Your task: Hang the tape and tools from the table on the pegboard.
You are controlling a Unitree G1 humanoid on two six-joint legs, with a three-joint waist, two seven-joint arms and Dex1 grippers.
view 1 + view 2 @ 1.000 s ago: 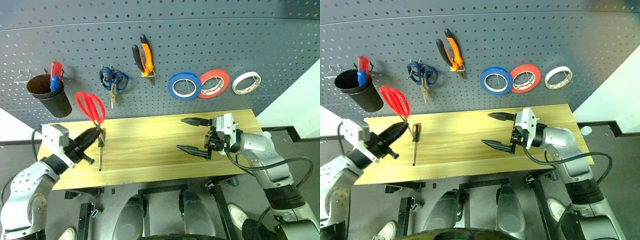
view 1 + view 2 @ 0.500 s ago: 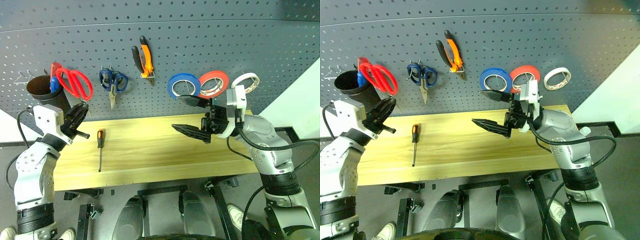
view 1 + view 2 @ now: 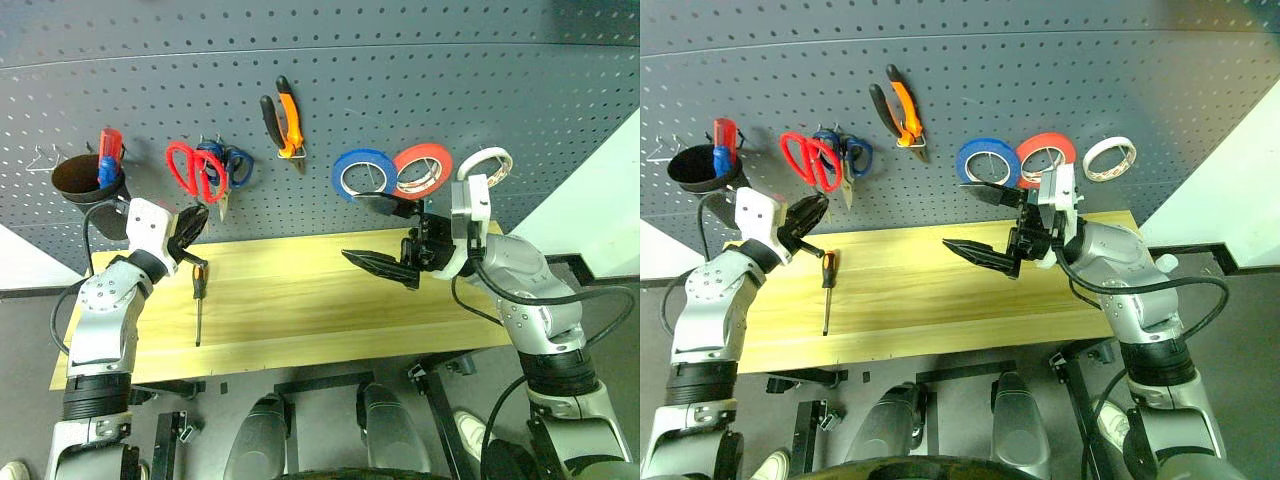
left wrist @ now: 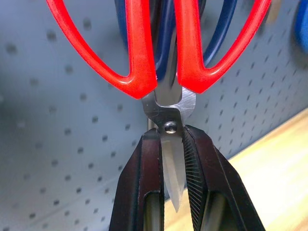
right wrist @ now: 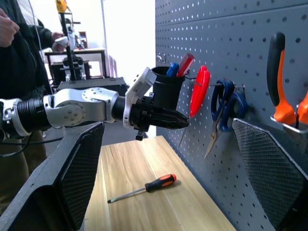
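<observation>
From the left I see my left gripper (image 4: 172, 144) clamped on the blades of the red-handled scissors (image 3: 192, 172) held up against the dark grey perforated pegboard (image 3: 420, 90), the slim black-and-orange-handled screwdriver (image 3: 199, 297) lying on the pale yellow wooden table (image 3: 300, 310), and my right gripper (image 3: 383, 235) with jaws wide apart.

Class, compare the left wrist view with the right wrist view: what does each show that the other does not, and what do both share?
Left wrist view: the scissor blades clamped at the pivot between the left hand's fingers.

Right wrist view: the screwdriver lying on the table, the black cup, the pliers, a person behind.

Both: the red scissors, the blue scissors, the pegboard.
</observation>
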